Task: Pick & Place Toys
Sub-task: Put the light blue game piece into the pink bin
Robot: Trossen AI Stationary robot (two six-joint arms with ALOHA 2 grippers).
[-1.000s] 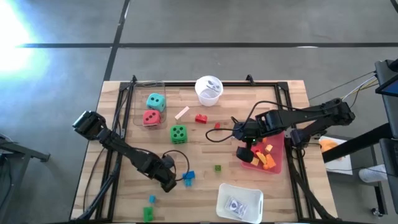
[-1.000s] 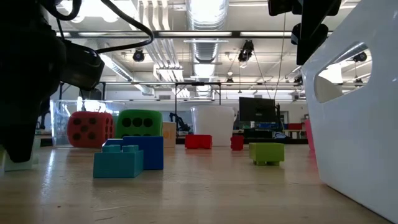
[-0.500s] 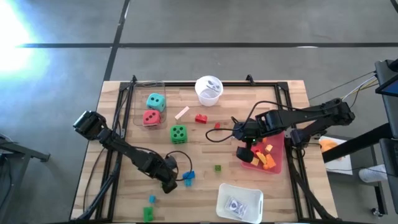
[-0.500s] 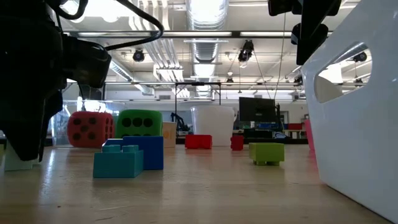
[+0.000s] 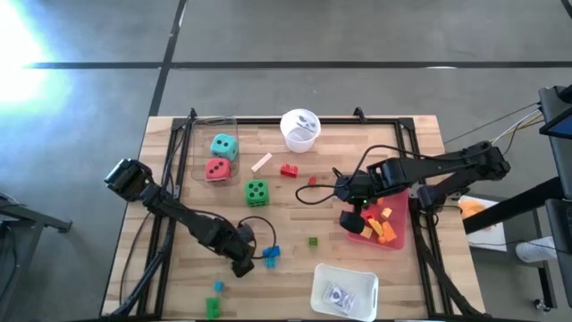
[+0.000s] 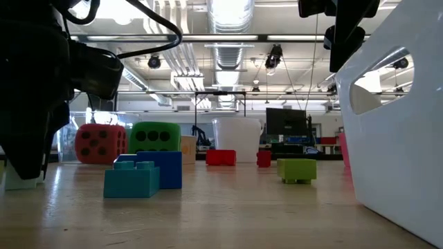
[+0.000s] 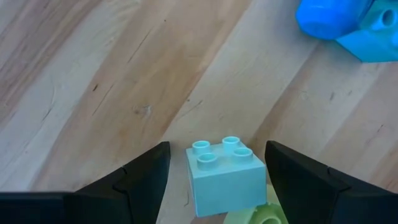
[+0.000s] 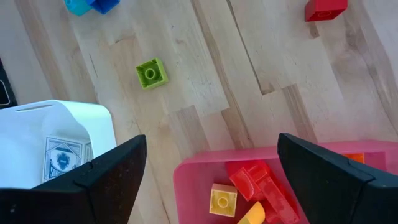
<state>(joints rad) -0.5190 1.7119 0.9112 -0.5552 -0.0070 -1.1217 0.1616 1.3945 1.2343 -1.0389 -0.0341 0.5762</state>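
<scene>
Left gripper (image 7: 214,180) low over worktop (image 5: 295,206), jaws apart, straddling pale blue brick (image 7: 225,177), not yet clamped. Brick looks light, rigid, slick; best pinched across its flat side walls. Right gripper (image 8: 208,171) hovers over pink tray (image 8: 205,168), jaws wide apart, empty.

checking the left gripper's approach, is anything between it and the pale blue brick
Nothing visible. In the left wrist view the pale blue brick sits between the open fingers of the left gripper, on a green brick, with bare table around.
</scene>
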